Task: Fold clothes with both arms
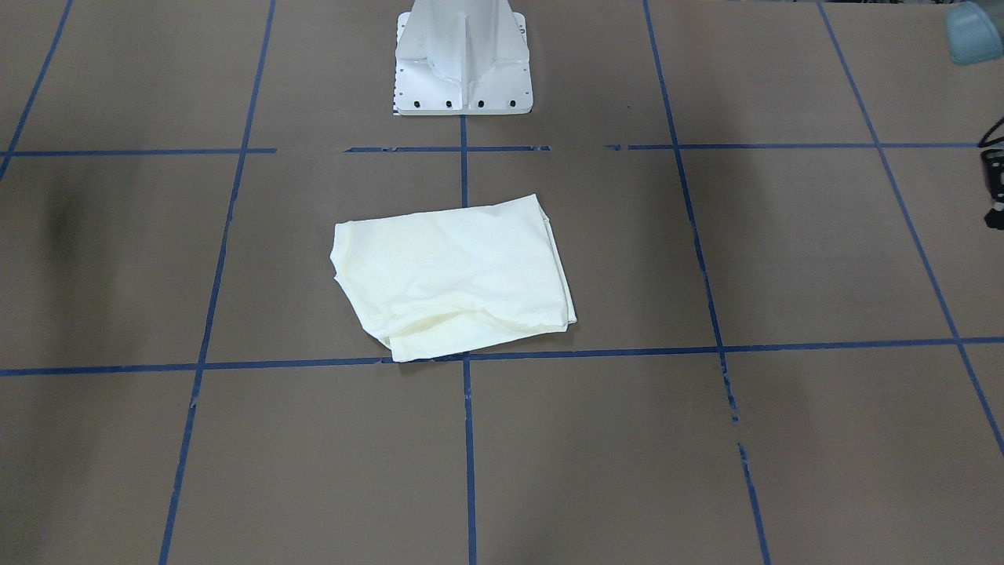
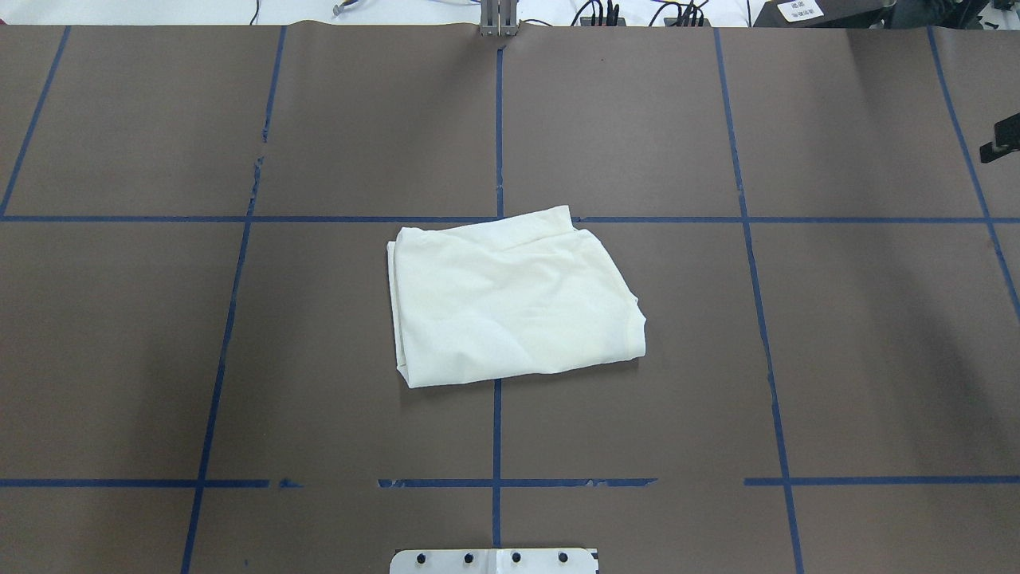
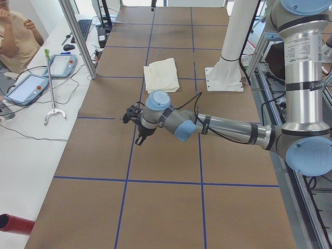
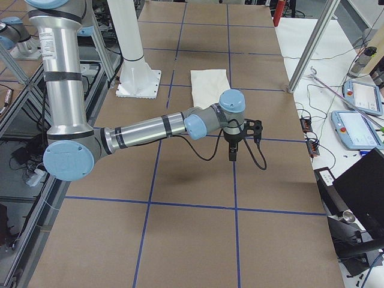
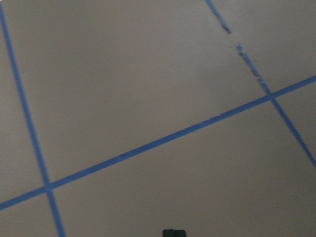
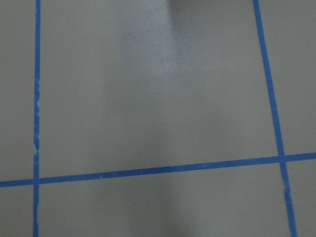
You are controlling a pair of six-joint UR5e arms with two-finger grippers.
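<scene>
The cream-white T-shirt (image 1: 455, 275) lies folded into a compact rectangle at the table's middle, plain side up; the print is hidden. It also shows in the overhead view (image 2: 510, 303) and both side views (image 3: 161, 75) (image 4: 210, 87). Neither gripper touches it. My left gripper (image 3: 134, 120) hovers over bare table far to the shirt's left; only a sliver shows at the front view's right edge (image 1: 994, 180). My right gripper (image 4: 239, 141) hovers far to the shirt's right, with a sliver at the overhead view's edge (image 2: 1002, 137). The left one is nearly shut; I cannot tell whether the right one is open or shut.
The white pedestal base (image 1: 463, 71) stands behind the shirt. Blue tape lines (image 2: 497, 430) grid the brown table. Beyond the far edge a white bench holds teach pendants (image 3: 31, 85) (image 4: 360, 129), cables and aluminium posts (image 3: 78, 36); a seated person (image 3: 13, 31) is there.
</scene>
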